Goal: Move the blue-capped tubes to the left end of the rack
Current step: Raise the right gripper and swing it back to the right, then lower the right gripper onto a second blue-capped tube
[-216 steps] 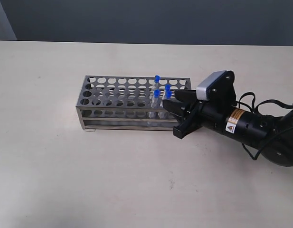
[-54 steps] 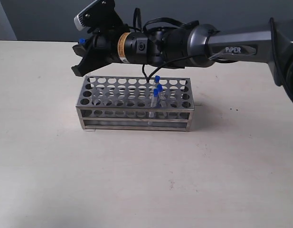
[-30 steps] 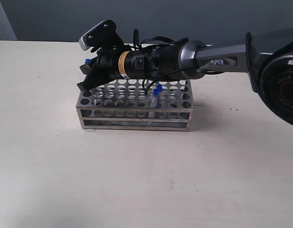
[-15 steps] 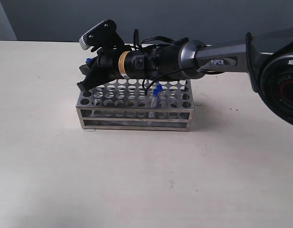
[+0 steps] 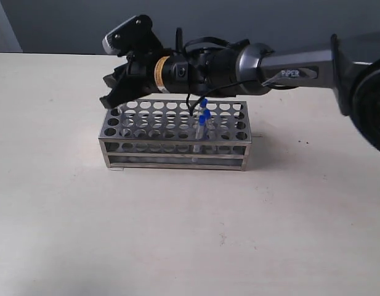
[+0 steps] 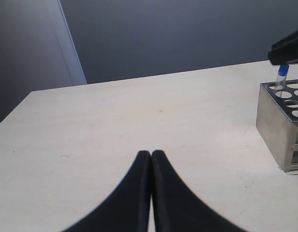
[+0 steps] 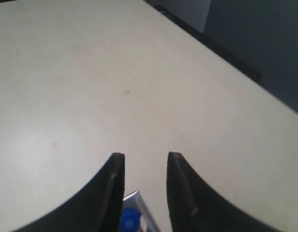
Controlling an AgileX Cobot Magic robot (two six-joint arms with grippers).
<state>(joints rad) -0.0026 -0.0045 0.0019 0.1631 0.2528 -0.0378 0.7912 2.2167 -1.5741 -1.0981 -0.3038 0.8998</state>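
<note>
The steel rack (image 5: 154, 147) stands mid-table. Three blue-capped tubes (image 5: 204, 116) stand close together right of its middle. A fourth blue-capped tube (image 6: 282, 72) stands upright in a corner hole at the rack's left end (image 6: 272, 121). In the right wrist view its blue cap (image 7: 129, 220) shows just below the fingers, beside the rack corner (image 7: 137, 195). My right gripper (image 5: 107, 91) reaches across and hovers just above that corner, open and holding nothing (image 7: 144, 155). My left gripper (image 6: 151, 153) is shut and empty, low over the table left of the rack, out of the exterior view.
The right arm's dark body (image 5: 202, 65) stretches over the back of the rack. Bare beige tabletop (image 5: 177, 234) surrounds the rack, with a dark wall behind the table's far edge.
My right gripper has risen a little from the rack's left end and opened. The blue cap it held is no longer between its fingers; the tube stays in the corner hole.
</note>
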